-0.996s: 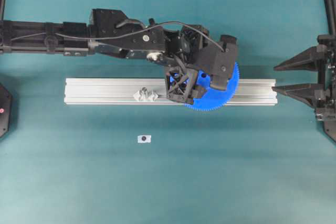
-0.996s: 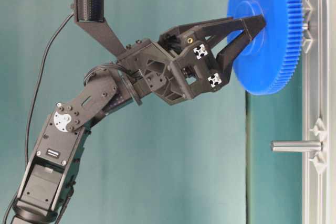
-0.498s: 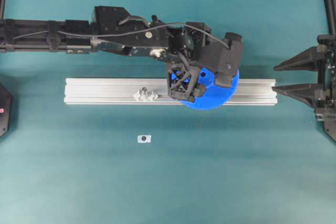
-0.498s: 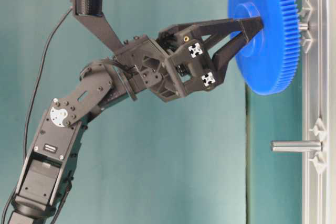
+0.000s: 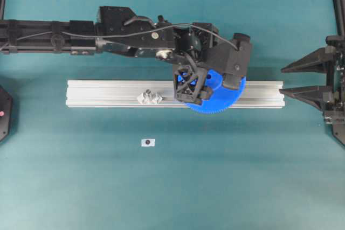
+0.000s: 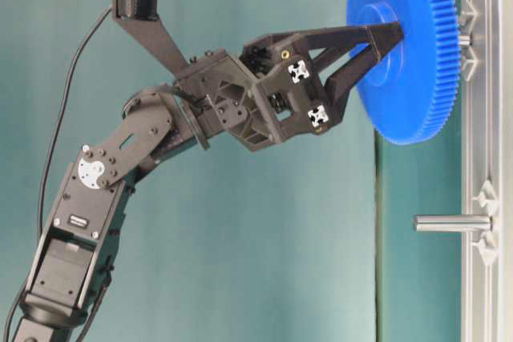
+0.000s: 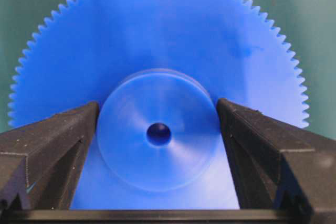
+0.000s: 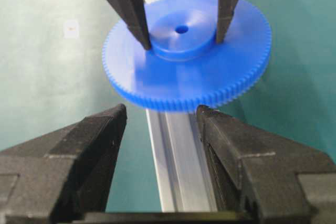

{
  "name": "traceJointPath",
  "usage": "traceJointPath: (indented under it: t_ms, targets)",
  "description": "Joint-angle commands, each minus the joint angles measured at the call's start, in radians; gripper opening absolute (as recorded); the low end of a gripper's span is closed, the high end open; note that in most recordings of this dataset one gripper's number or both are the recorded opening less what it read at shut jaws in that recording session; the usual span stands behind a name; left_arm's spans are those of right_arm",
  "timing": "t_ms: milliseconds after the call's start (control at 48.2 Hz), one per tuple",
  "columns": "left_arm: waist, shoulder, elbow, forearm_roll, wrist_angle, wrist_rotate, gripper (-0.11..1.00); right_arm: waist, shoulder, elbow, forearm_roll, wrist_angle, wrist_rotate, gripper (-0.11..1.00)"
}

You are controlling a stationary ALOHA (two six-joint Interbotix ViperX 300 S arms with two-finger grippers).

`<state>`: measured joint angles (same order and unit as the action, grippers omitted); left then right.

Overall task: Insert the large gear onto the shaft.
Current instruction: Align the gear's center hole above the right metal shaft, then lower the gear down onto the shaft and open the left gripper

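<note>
The large gear, a bright-blue toothed disc, lies flat over the right part of the aluminium rail. In the table-level view the large gear sits close to the rail, and a short silvery bit of the shaft shows behind it. The rest of the shaft is hidden. My left gripper straddles the raised hub, open, with a thin gap at each fingertip. The centre hole looks dark. My right gripper is open and empty, looking along the rail at the gear.
A second, bare pin on a clear mount stands on the rail left of the gear, seen as a long pin from table level. A white sticker with a black dot lies on the teal mat. The right gripper waits at the rail's right end.
The left gripper's fingers have spread slightly off the hub and its wrist has shifted a little to the right. The gear stays where it was. The right arm has not moved.
</note>
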<state>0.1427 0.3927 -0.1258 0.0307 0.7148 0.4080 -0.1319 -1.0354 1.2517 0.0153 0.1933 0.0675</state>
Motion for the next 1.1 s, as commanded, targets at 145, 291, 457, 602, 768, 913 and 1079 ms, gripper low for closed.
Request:
traceJointPath:
  t_ms: [145,291,457,602,768,913,1079]
  targets:
    - [0.018,-0.014,-0.044,0.003,-0.002,0.002,0.90,-0.002,0.005,-0.018,0.002,-0.008,0.009,0.62]
    - [0.015,-0.014,-0.048,0.003,0.020,0.000,0.90,-0.002,0.005,-0.018,0.002,-0.008,0.009,0.62]
    - [-0.002,-0.005,-0.046,0.003,0.038,-0.005,0.90,-0.002,0.005,-0.018,0.002,-0.011,0.008,0.62]
    - [-0.018,0.009,-0.044,0.003,0.038,-0.015,0.90,-0.002,0.006,-0.015,0.002,-0.011,0.009,0.63]
    - [-0.026,0.014,-0.046,0.003,0.038,-0.014,0.90,-0.002,0.005,-0.017,0.002,-0.011,0.009,0.62]
    - [-0.026,0.008,-0.044,0.003,0.048,-0.012,0.90,0.000,0.005,-0.018,0.002,-0.011,0.009,0.62]
    - [-0.026,0.002,-0.051,0.003,0.092,-0.014,0.90,0.002,0.005,-0.018,0.002,-0.011,0.009,0.62]
